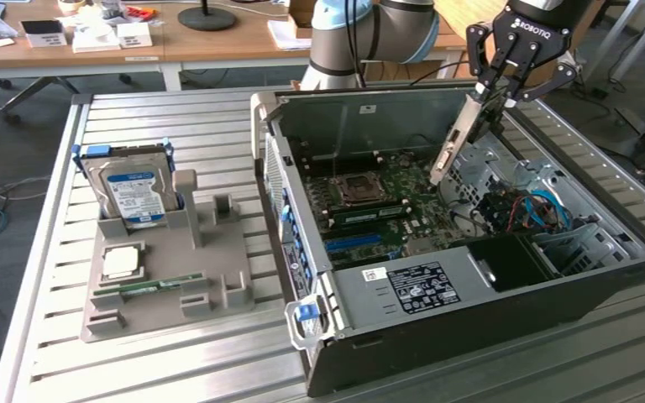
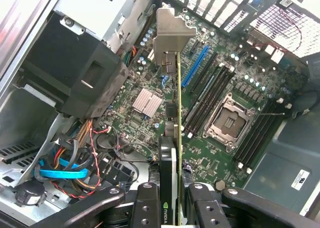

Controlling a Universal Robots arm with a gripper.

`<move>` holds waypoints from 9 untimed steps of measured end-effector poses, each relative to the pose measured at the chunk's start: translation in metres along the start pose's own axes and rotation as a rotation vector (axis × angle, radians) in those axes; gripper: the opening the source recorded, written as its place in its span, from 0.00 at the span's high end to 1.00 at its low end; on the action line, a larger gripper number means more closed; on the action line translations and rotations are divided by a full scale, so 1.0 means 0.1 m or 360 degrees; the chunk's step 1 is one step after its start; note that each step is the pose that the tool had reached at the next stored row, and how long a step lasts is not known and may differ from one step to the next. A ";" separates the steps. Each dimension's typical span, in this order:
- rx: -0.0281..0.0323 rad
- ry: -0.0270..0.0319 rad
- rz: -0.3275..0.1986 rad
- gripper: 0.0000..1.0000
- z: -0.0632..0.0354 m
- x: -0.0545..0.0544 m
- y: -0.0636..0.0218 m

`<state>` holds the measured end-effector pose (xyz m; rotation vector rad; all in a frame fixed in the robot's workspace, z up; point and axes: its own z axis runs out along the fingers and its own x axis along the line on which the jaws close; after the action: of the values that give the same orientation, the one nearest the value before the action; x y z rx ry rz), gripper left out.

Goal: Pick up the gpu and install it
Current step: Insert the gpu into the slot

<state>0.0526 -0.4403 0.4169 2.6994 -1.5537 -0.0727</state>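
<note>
**GPU held over open case, not yet seated**

The gripper (image 1: 502, 91) is pinching the gpu (image 1: 457, 138) by its long top edge, a finger pressed to each face. In the wrist view the card runs edge-on away from between the fingers (image 2: 145, 203), black cooler on one side and green board on the other. Gripping across the flat faces leaves the connector edge and the far end free.

The card hangs below the gripper, tilted rather than plumb in the exterior view. Its silver bracket (image 2: 172, 30) is at the far end, toward the slotted rear wall of the case (image 1: 502, 311). That heading suits a bracket meant to meet the rear openings.

Beneath it lies the motherboard (image 1: 395, 206). The blue slot (image 2: 195, 67) sits just beside the card's line in the wrist view and at an angle to it, so the two are not aligned. The lower edge appears clear of the board, though the angle does not settle this.

Blue and red cables (image 1: 536, 210) lie near, toward the exterior view's right.

Well apart on the table (image 1: 188, 126), a grey holder (image 1: 165, 277) carries the hard drive (image 1: 132, 189) and memory stick (image 1: 149, 288).
</note>
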 end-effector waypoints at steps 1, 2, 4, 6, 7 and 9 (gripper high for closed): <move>0.00000 0.00001 0.0000 0.73 0.000 0.00 0.000; 0.00000 0.00000 0.0001 0.73 0.000 0.00 0.000; 0.00011 -0.00017 0.0037 0.73 0.001 0.00 0.000; 0.00026 -0.00043 0.0094 0.73 0.002 0.00 0.000; 0.00034 -0.00057 0.0124 0.73 0.002 0.00 0.000; 0.00050 -0.00083 0.0182 0.73 0.004 0.00 0.000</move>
<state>0.0526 -0.4403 0.4165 2.6085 -1.7067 -0.0749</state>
